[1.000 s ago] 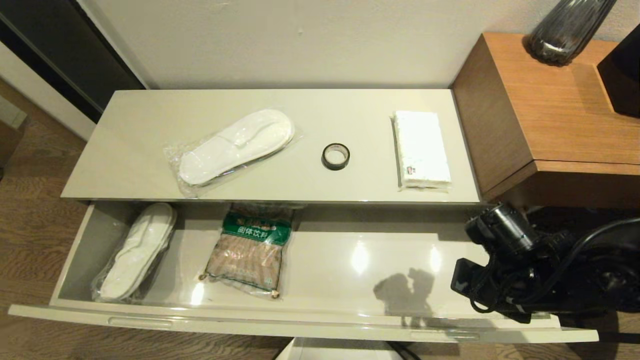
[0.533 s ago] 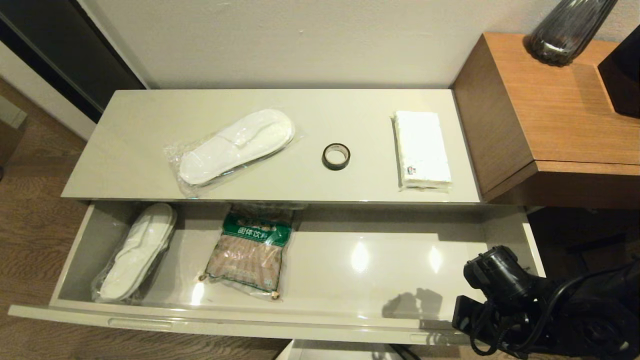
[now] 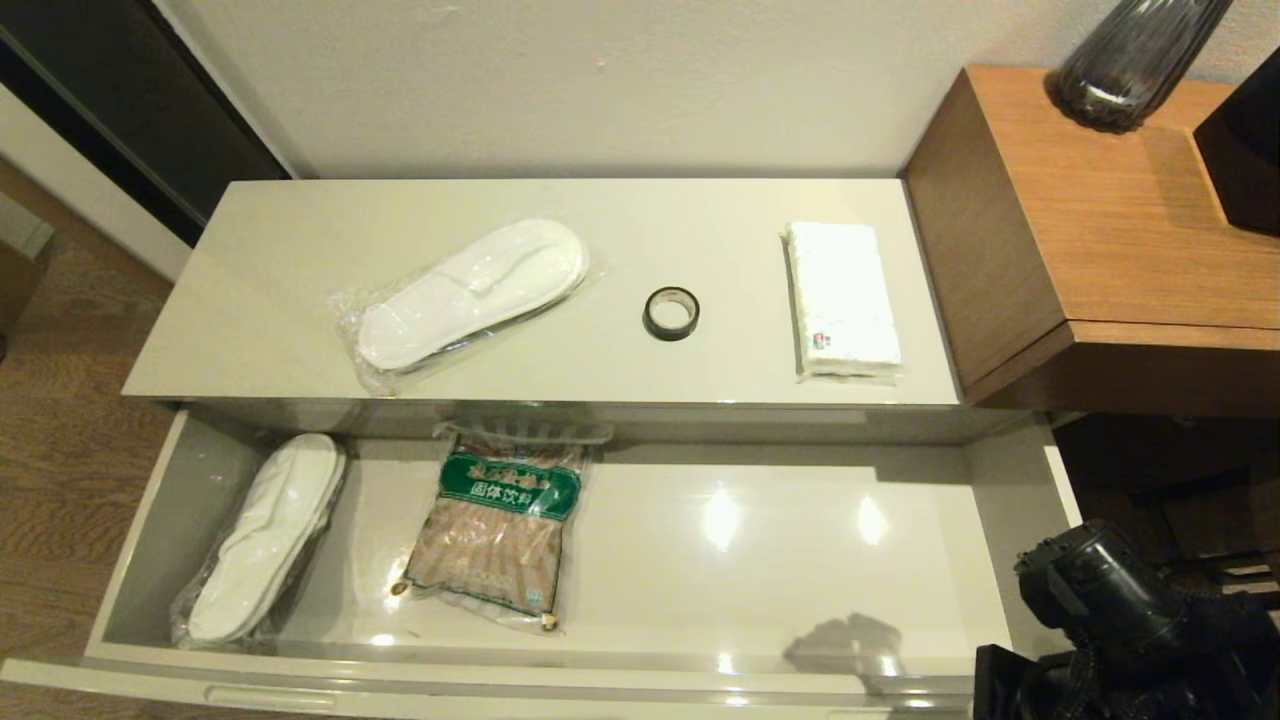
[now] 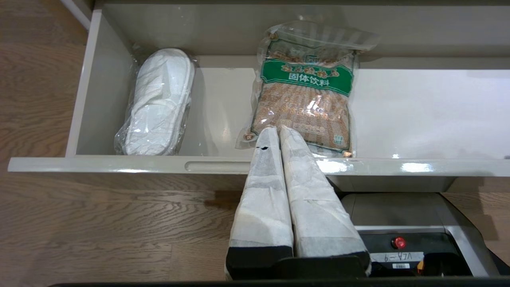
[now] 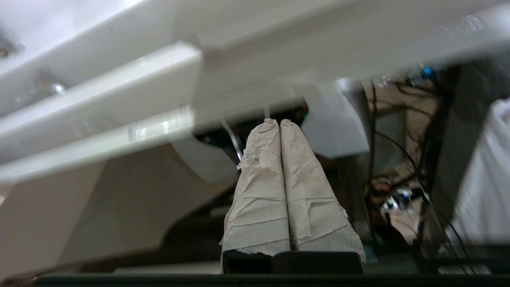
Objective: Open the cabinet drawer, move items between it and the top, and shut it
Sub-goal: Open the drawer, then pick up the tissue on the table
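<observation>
The cabinet drawer (image 3: 1010,540) stands pulled far out below the top (image 3: 700,220). On the top lie a bagged pair of white slippers (image 3: 470,295), a black tape roll (image 3: 671,312) and a white packet (image 3: 840,300). Inside the drawer lie another bagged pair of slippers (image 3: 260,535) and a green-labelled brown bag (image 3: 500,525). My right arm (image 3: 1130,630) is low at the drawer's right front corner. Its gripper (image 5: 275,121) is shut and empty, just under the drawer's front edge. My left gripper (image 4: 277,129) is shut and empty, its tips over the drawer front (image 4: 119,164) by the brown bag (image 4: 305,95).
A taller brown wooden side table (image 3: 1110,230) with a dark ribbed vase (image 3: 1135,60) adjoins the cabinet on the right. A wall runs behind the top. Wooden floor (image 3: 60,440) lies to the left. The robot's base (image 4: 414,235) sits below the drawer front.
The drawer has slid further out toward me. My right arm has drawn back with it, from over the drawer's right end to the lower right corner.
</observation>
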Available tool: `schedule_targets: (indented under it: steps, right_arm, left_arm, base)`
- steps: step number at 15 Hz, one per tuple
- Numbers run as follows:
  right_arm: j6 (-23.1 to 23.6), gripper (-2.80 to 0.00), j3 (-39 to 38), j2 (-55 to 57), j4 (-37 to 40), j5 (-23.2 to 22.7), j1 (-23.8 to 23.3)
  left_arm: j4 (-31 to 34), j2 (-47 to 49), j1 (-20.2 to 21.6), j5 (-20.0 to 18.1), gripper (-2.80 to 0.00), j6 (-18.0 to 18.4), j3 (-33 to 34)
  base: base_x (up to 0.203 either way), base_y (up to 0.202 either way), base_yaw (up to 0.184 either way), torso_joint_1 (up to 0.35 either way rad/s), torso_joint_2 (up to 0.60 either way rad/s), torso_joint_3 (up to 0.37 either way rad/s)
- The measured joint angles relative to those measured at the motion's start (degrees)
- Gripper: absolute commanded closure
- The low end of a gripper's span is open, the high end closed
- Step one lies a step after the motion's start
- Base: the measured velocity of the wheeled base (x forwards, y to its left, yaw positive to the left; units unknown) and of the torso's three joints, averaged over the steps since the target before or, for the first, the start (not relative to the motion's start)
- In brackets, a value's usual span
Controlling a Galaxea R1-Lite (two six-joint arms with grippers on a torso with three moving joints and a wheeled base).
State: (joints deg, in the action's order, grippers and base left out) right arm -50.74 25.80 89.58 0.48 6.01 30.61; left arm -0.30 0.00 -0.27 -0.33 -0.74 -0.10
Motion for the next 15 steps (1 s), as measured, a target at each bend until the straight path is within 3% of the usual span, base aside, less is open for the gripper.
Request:
schedule_targets:
  steps: [2,5,7,12,14,15]
  right_arm:
    - [0.34,0.00,4.78,-4.37,7.14,-0.06,0.09]
    - [2.59,0.00,19.08,-7.72,20.29,0.53,0.12]
    - [5.05,0.00,32.77,-7.12,27.84,3.00,0.06]
    - [15.83,0.00,73.64,6.31,38.74,15.72,-0.74]
    - [20.98,0.00,81.77,14.00,37.61,21.48,-1.65]
    - [23.37,-2.80,83.56,17.44,35.94,24.48,-2.19]
  left_arm:
    - [0.00,0.00,0.00,-0.02,0.00,0.00,0.00]
    - [-0.02,0.00,0.00,-0.02,0.00,-0.04,0.00]
    - [-0.02,0.00,0.00,0.00,0.00,-0.02,0.00]
    - [0.00,0.00,0.00,0.00,0.00,0.00,0.02]
    - [-0.02,0.00,0.00,-0.02,0.00,-0.02,0.02]
    - [0.00,0.00,0.00,0.00,0.00,0.00,0.02]
  base:
    - [0.000,0.000,0.000,0.000,0.00,0.000]
    - [0.000,0.000,0.000,0.000,0.00,0.000]
    - [0.000,0.000,0.000,0.000,0.00,0.000]
    - [0.000,0.000,0.000,0.000,0.00,0.000]
    - [0.000,0.000,0.000,0.000,0.00,0.000]
    - [0.000,0.000,0.000,0.000,0.00,0.000]
